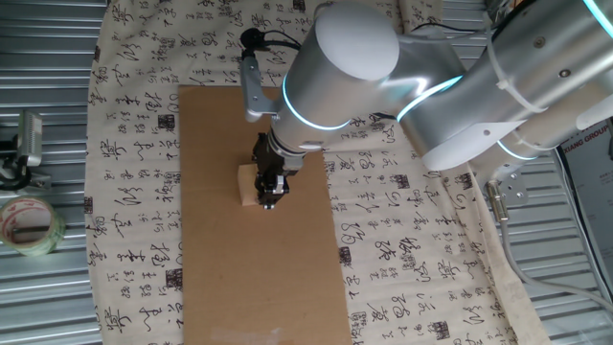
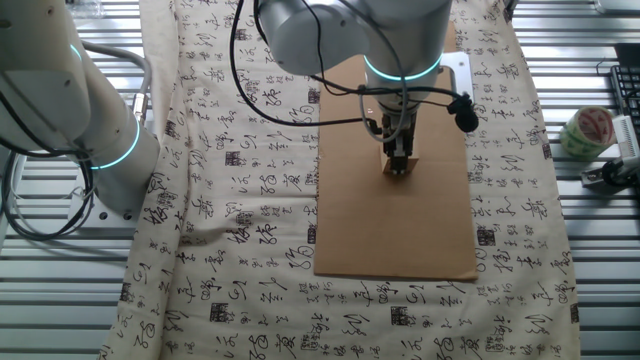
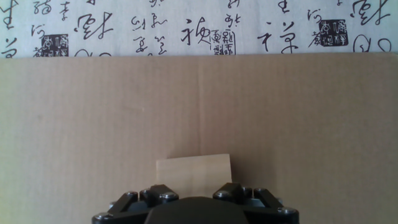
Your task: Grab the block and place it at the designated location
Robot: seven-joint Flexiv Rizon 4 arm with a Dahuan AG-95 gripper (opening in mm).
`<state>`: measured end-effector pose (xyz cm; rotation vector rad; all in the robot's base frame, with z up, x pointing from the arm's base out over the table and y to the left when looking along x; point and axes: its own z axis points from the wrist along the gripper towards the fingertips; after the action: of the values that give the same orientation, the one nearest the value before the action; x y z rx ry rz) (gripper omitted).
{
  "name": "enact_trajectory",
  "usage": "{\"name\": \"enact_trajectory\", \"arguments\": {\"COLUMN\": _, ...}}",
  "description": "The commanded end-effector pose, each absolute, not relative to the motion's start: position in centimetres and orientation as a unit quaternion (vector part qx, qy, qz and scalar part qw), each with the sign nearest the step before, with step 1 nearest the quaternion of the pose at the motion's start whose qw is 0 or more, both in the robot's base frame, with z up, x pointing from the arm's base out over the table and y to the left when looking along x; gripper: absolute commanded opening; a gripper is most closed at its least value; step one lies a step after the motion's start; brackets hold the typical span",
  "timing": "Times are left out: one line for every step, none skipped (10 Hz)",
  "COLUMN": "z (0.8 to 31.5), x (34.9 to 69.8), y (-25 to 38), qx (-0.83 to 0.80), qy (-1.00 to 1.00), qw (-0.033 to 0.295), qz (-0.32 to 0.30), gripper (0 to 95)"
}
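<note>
**Jaws down over the block on the cardboard**

You have the gripper (image 1: 272,199) lowered straight onto the brown cardboard sheet (image 1: 215,144), and the block (image 1: 249,185) sits right at it. In one fixed view the pale cube pokes out from beside the black fingers, touching them or nearly so. In the hand view the block (image 3: 193,174) lies just ahead of the gripper body, its near edge tucked under the housing, so the fingertips themselves are hidden. Whether the jaws are clamped on the block or merely straddling it, you cannot tell from these pictures.

From the other fixed view the gripper (image 2: 399,165) stands upright over the middle of the cardboard sheet (image 2: 395,235), and the block (image 2: 398,169) shows only as a small tan patch at the tips.

Beyond the cardboard, the bench carries a cloth printed with calligraphy (image 1: 129,192). A roll of tape (image 1: 29,225) lies well off to the side of the jaws, on the ribbed metal (image 1: 43,297). The drawn ring cannot be made out in any view.
</note>
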<state>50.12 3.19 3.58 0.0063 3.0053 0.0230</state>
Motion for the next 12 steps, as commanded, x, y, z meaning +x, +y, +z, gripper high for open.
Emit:
{"name": "enact_trajectory", "arguments": {"z": 3.57, "x": 50.13, "y": 3.21, "qx": 0.000, "qy": 0.998, "qw": 0.067, "qz": 0.007, "gripper": 76.0}}
{"name": "enact_trajectory", "arguments": {"z": 3.57, "x": 50.13, "y": 3.21, "qx": 0.000, "qy": 0.998, "qw": 0.067, "qz": 0.008, "gripper": 76.0}}
{"name": "enact_trajectory", "arguments": {"z": 3.57, "x": 50.14, "y": 3.21, "qx": 0.000, "qy": 0.998, "qw": 0.067, "qz": 0.008, "gripper": 76.0}}
{"name": "enact_trajectory", "arguments": {"z": 3.58, "x": 50.16, "y": 3.20, "qx": 0.000, "qy": 0.998, "qw": 0.067, "qz": 0.009, "gripper": 76.0}}
{"name": "enact_trajectory", "arguments": {"z": 3.58, "x": 50.17, "y": 3.19, "qx": -0.001, "qy": 0.998, "qw": 0.068, "qz": 0.010, "gripper": 76.0}}
{"name": "enact_trajectory", "arguments": {"z": 3.59, "x": 50.18, "y": 3.18, "qx": -0.001, "qy": 0.998, "qw": 0.068, "qz": 0.010, "gripper": 76.0}}
{"name": "enact_trajectory", "arguments": {"z": 3.59, "x": 50.19, "y": 3.18, "qx": 0.000, "qy": 0.998, "qw": 0.069, "qz": 0.010, "gripper": 95.0}}
{"name": "enact_trajectory", "arguments": {"z": 3.59, "x": 50.19, "y": 3.18, "qx": 0.002, "qy": 0.998, "qw": 0.069, "qz": 0.010, "gripper": 95.0}}
{"name": "enact_trajectory", "arguments": {"z": 3.59, "x": 50.19, "y": 3.18, "qx": 0.006, "qy": 0.998, "qw": 0.068, "qz": 0.010, "gripper": 95.0}}
{"name": "enact_trajectory", "arguments": {"z": 3.59, "x": 50.20, "y": 3.17, "qx": 0.009, "qy": 0.998, "qw": 0.068, "qz": 0.010, "gripper": 95.0}}
{"name": "enact_trajectory", "arguments": {"z": 3.60, "x": 50.21, "y": 3.17, "qx": 0.009, "qy": 0.998, "qw": 0.067, "qz": 0.011, "gripper": 95.0}}
{"name": "enact_trajectory", "arguments": {"z": 3.61, "x": 50.24, "y": 3.16, "qx": 0.011, "qy": 0.998, "qw": 0.060, "qz": 0.011, "gripper": 95.0}}
